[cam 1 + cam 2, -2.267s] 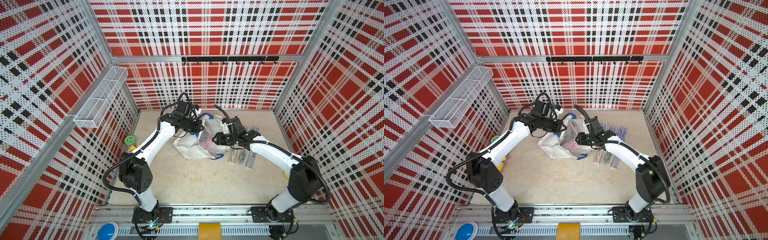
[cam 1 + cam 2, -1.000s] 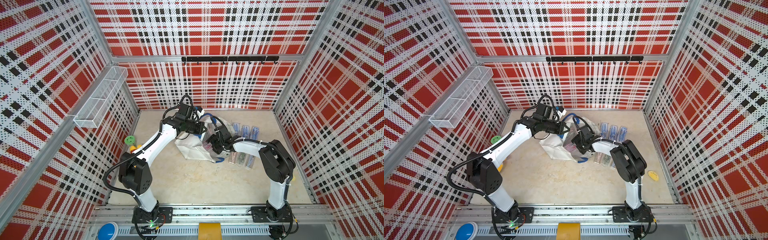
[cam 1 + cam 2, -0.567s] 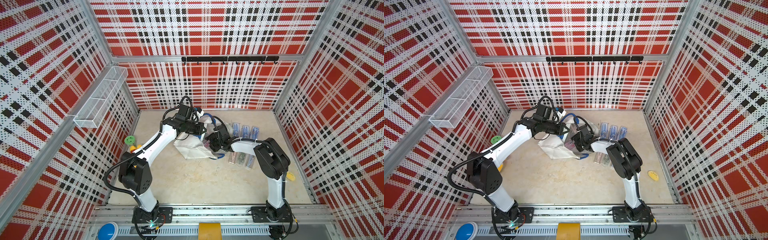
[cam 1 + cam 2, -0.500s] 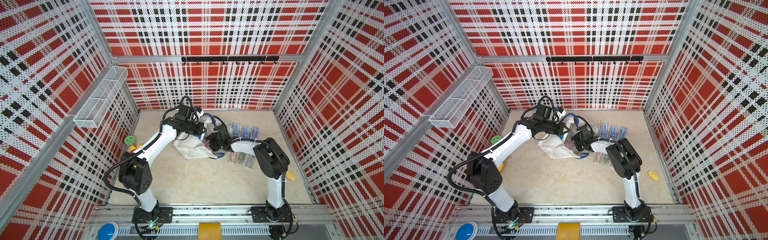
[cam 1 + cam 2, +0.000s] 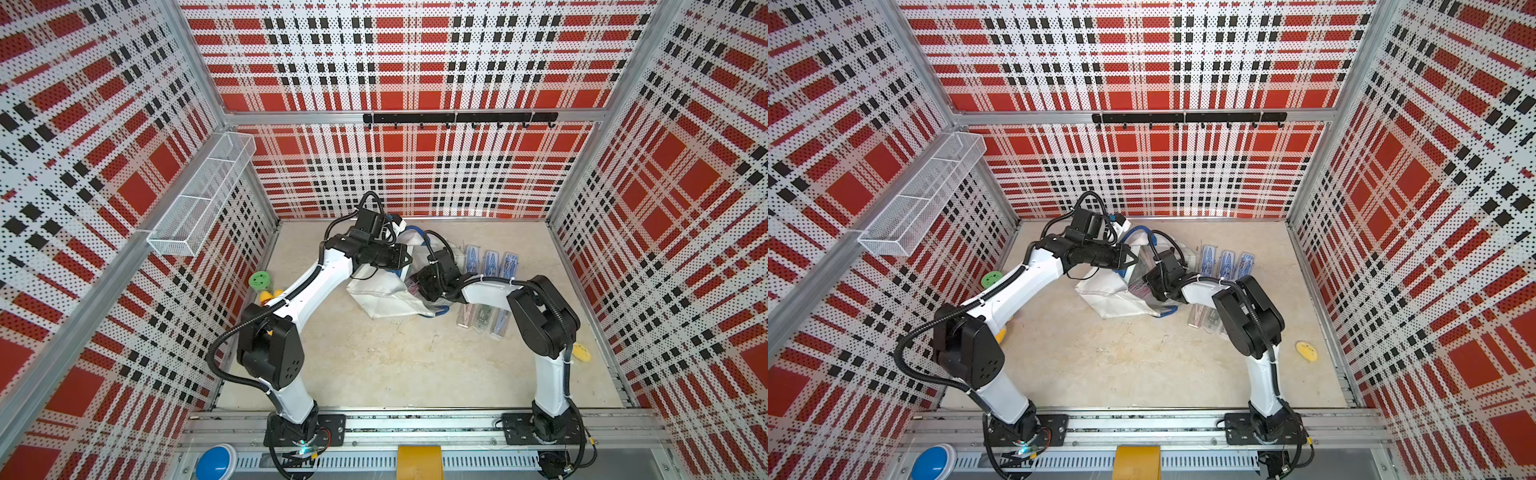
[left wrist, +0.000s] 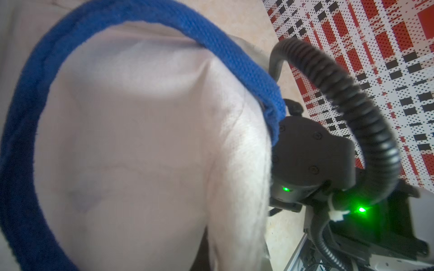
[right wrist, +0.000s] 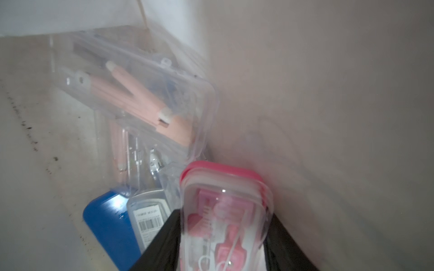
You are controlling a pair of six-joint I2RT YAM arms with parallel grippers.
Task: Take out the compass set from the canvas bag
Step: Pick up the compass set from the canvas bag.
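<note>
The white fabric canvas bag with blue strap handles lies on the beige desk at frame centre in both top views. The left gripper is pressed together, apparently pinching the bag's raised rim. The right gripper is inside the bag. Its jaws stand either side of a clear compass set case with a pink lid, low in the wrist frame against the fabric wall. They already pinch it.

Hazards:
- The smooth plastic may slip from a shallow hold.
- The jaws may catch the fabric wall and drag the bag.
- A released rim would collapse onto the arm.

Count:
- In the bag: at least four further cases.
- On the desk, right of the bag: three blue cases and three clear cases.
</note>
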